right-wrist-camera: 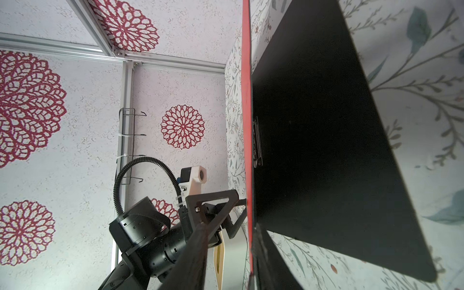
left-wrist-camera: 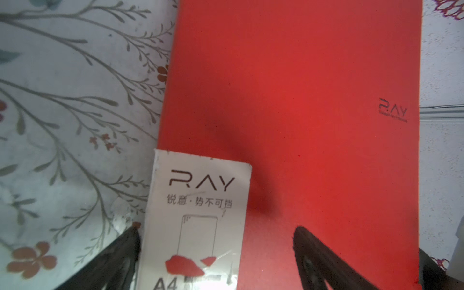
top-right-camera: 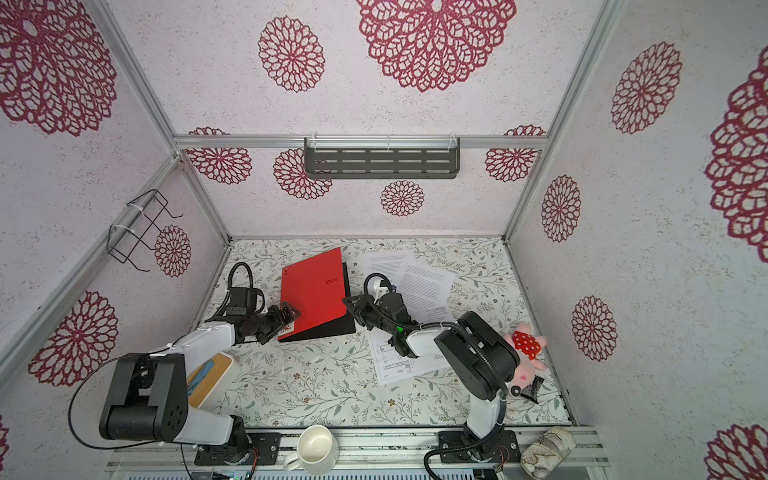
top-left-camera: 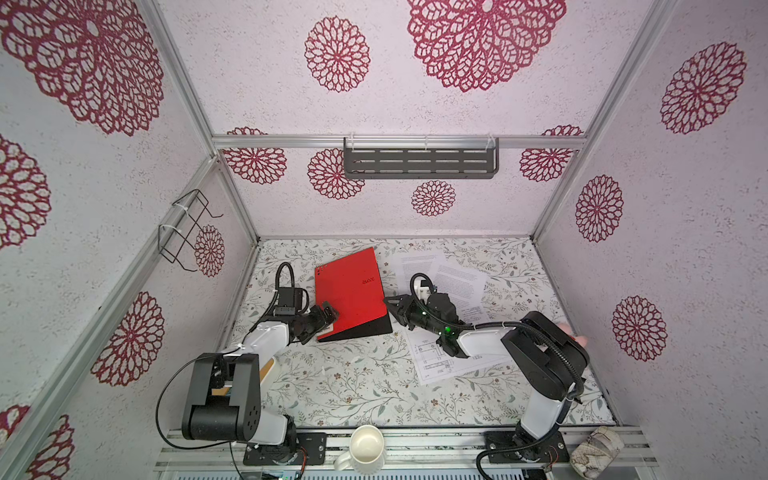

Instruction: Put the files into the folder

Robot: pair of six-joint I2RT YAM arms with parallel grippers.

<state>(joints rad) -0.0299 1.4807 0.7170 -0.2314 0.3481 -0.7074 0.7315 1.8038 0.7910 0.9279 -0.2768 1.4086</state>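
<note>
2 right jaws on folder (top-left-camera: 349, 291)

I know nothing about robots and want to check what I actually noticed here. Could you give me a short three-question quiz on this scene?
1. True or false: the red folder lies fully closed.
2. The three paper sheets lie: A) inside the folder; B) on the floral tabletop, beside the folder; C) in a drawer.
3. Fill in: the right gripper has its part-open fingers around the edge of the folder's red ___.
Key: 1 false (its cover stands lifted); 2 B; 3 cover.
</note>
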